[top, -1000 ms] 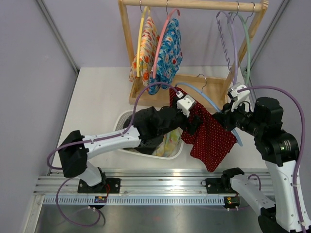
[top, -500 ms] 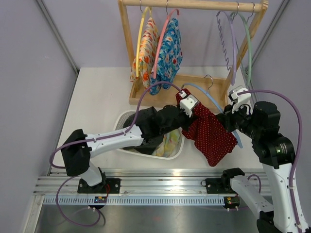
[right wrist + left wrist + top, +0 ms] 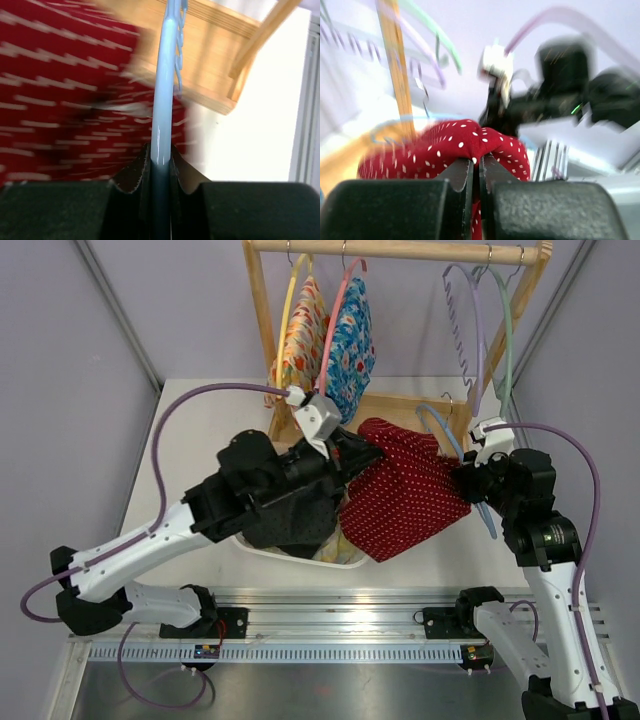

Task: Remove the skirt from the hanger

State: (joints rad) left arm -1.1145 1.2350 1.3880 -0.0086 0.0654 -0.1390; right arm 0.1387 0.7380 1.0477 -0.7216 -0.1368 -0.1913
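The red skirt (image 3: 405, 495) with white dots is stretched out above the table between my two arms. My left gripper (image 3: 362, 452) is shut on a bunched fold at the skirt's left end; in the left wrist view that red fold (image 3: 465, 142) is pinched between the jaws of the left gripper (image 3: 479, 162). The light blue hanger (image 3: 447, 435) runs along the skirt's right side, hook up. My right gripper (image 3: 470, 480) is shut on its bar. In the right wrist view the hanger (image 3: 165, 100) stands between the jaws of the right gripper (image 3: 161, 150), with blurred skirt (image 3: 60, 100) to its left.
A wooden rack (image 3: 395, 248) stands at the back. It carries a floral garment on a yellow hanger (image 3: 300, 340), a blue floral one on a pink hanger (image 3: 350, 345), and bare purple (image 3: 478, 330) and green (image 3: 510, 340) hangers. A white basket (image 3: 300, 552) of clothes lies under my left arm.
My left gripper has shut on the skirt and the left arm has swung up and to the left, pulling the skirt out sideways. The right gripper has kept hold of the hanger, shifting slightly.
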